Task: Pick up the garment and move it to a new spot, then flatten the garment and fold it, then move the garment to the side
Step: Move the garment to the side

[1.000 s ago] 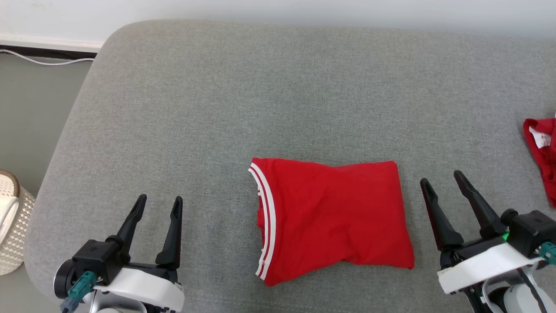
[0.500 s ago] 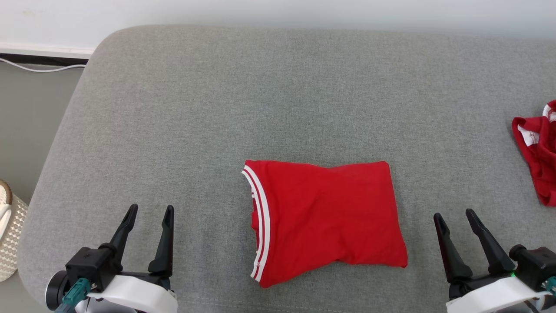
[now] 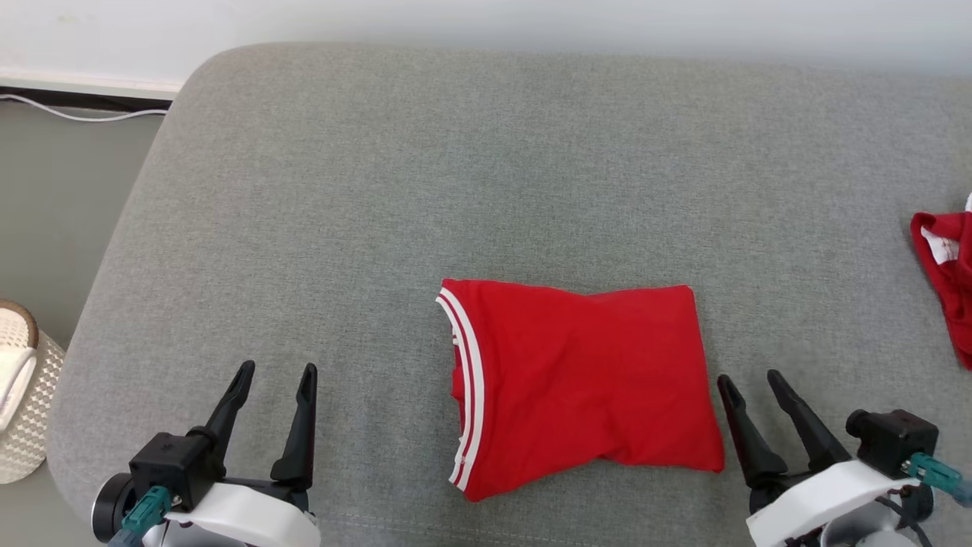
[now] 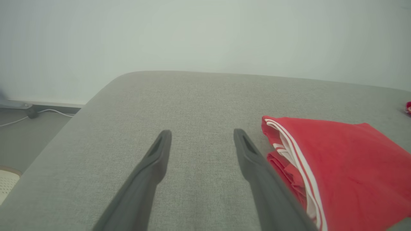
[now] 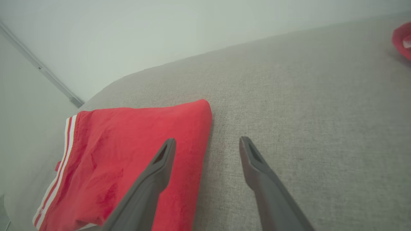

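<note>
While the folded red garment point(image 3: 581, 387) lies flat on the grey sofa seat point(image 3: 486, 167), near its front edge, the left end effector point(image 3: 277, 368) hovers well to its left, fingers spread wide over bare upholstery and holding nothing. The right end effector point(image 3: 750, 376) is just as wide and also empty. It sits just beside the garment's right edge. In the right wrist view one finger point(image 5: 154, 173) overlaps the red fabric, though I cannot tell whether it touches. The garment's white-striped band faces left. On the floor at the left, a white woven basket point(image 3: 38, 433) holds something pale, possibly a slipper. A second red cloth point(image 3: 945, 281) lies at the seat's far right.
</note>
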Available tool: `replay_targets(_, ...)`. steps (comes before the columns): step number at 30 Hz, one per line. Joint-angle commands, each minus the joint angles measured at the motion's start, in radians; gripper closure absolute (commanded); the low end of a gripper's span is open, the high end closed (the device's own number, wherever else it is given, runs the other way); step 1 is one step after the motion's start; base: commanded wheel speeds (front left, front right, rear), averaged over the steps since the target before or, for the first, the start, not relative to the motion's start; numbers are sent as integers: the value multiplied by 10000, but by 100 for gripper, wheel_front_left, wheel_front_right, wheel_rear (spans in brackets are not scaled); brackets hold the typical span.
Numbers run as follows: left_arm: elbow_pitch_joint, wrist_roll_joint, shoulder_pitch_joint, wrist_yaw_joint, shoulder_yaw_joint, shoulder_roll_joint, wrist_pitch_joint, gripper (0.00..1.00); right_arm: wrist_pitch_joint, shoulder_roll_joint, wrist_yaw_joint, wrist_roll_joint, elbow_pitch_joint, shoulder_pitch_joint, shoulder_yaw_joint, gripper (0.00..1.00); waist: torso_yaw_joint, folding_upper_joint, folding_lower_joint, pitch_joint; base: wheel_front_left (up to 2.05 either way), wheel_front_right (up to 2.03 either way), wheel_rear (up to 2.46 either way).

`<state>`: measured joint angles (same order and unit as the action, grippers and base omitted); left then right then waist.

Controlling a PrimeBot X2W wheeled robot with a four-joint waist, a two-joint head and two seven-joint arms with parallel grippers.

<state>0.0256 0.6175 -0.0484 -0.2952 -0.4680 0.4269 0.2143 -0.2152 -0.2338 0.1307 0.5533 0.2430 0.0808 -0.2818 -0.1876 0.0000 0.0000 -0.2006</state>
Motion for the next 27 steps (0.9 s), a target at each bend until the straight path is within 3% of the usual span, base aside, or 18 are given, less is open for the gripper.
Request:
replay_targets(1,212,-7,-436,36,344,215,36,0,83,-180,0,348,43,352,-393,0,-113,0,0,16,0,0,0)
replay_targets(10,-17,1,-541,165,132,-18,113,0,367,-258,0,1816,1527,1010,-1551,0,-591,0,0,138,0,0,0)
replay_targets(18,-100,22,-555,188,144,-48,178,0,558,-345,0,3101,1814,1343,-2669,0,-641,0,0,112,0,0,0)
replay_targets(19,-96,20,-554,188,145,-44,184,0,537,-354,0,3266,1826,1384,-2762,56,-627,0,0,108,0,0,0)
replay_targets(20,-90,20,-551,189,148,-38,189,0,494,-397,0,3362,1837,1439,-2860,84,-611,0,0,95,0,0,0)
replay_targets(21,-82,18,-553,187,151,-34,195,0,416,-437,0,3451,1848,1489,-2924,100,-596,0,0,81,0,0,0)
replay_targets(27,-30,26,-581,165,210,-23,232,0,166,-969,0,3808,1716,1888,-3115,100,-429,0,0,-74,0,0,0)
